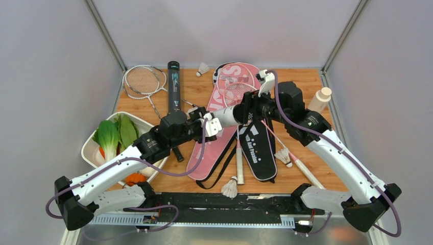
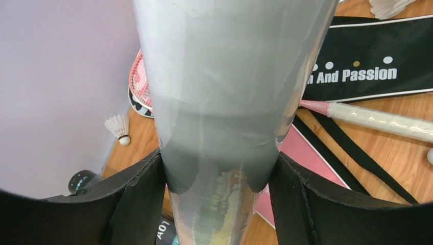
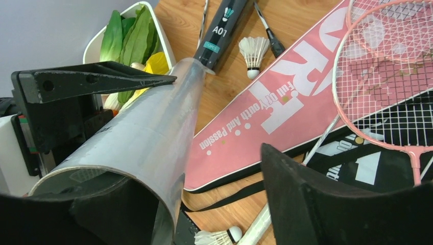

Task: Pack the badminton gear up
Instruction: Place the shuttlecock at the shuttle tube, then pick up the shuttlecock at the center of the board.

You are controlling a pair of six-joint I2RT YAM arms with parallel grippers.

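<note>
Likely light, thin-walled, glossy: tube [image 1: 232, 114] will slip or dent if squeezed hard, so grip mid-barrel, leave mouth free. Silvery-white, hollow, one end open. It's held roughly level over pink bag [image 1: 209, 153], mid-table, running 9 to 3 o'clock. L gripper [image 2: 219, 196] clamps it; R gripper [image 1: 248, 108] spread, one finger at its mouth.

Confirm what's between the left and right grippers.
The white tube bridges them: the left gripper clamps one end, the right gripper sits open around the other. Top view shows it.
</note>
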